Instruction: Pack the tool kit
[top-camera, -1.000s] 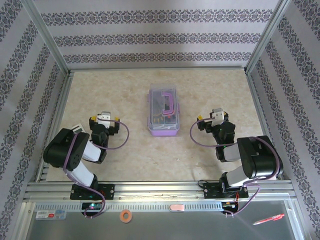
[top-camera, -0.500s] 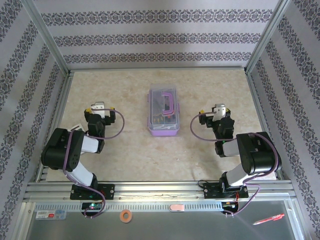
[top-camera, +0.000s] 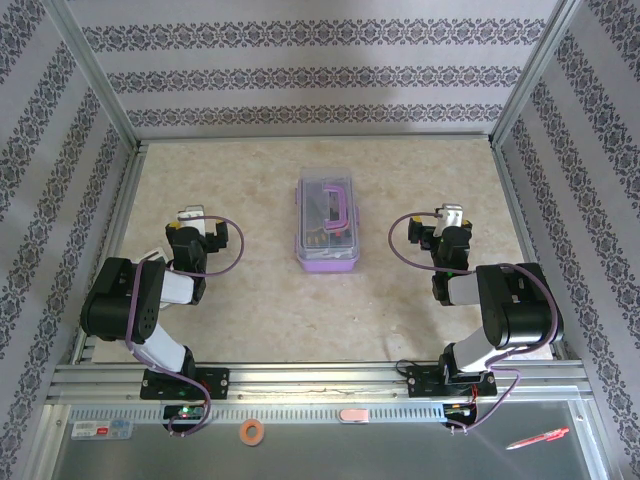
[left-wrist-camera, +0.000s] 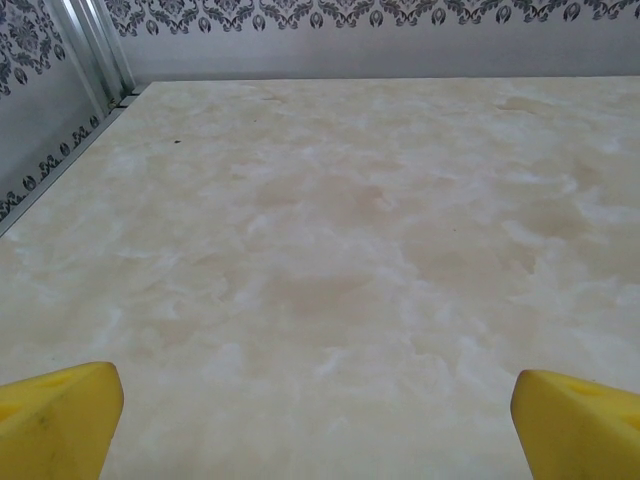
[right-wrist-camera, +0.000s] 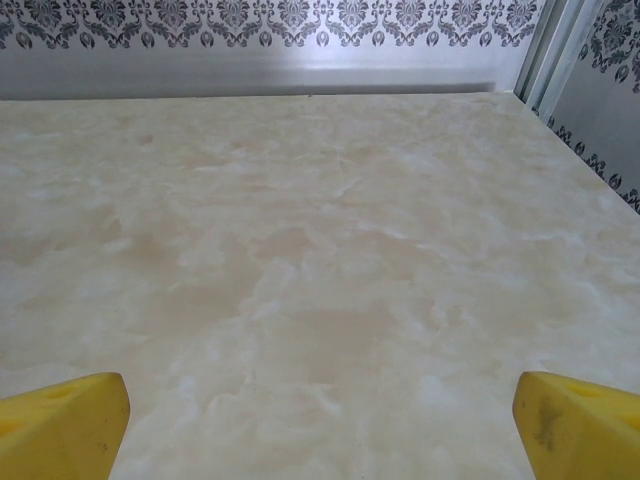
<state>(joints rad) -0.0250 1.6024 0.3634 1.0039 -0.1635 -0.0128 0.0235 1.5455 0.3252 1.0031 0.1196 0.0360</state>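
The tool kit (top-camera: 327, 226), a lilac case with a clear lid and a purple handle, lies shut in the middle of the table, with dark and yellowish tools showing through the lid. My left gripper (top-camera: 193, 215) is well to its left, open and holding nothing. My right gripper (top-camera: 452, 215) is about as far to its right, also open and holding nothing. In the left wrist view the gripper (left-wrist-camera: 320, 425) has its yellow fingertips (left-wrist-camera: 60, 420) wide apart over bare tabletop. The right wrist view shows the same: gripper (right-wrist-camera: 320, 425), yellow fingertips (right-wrist-camera: 580, 425), bare marble surface between them.
A flat grey object (top-camera: 151, 254) lies partly hidden by the left arm. Patterned walls and aluminium posts (top-camera: 512, 100) close in the table on three sides. On the front ledge outside lie an orange ring (top-camera: 251, 431) and a red pen (top-camera: 537, 438).
Both grippers have swung outward, away from the case: the left one to the left and a little farther back, the right one to the right. The case has not moved.
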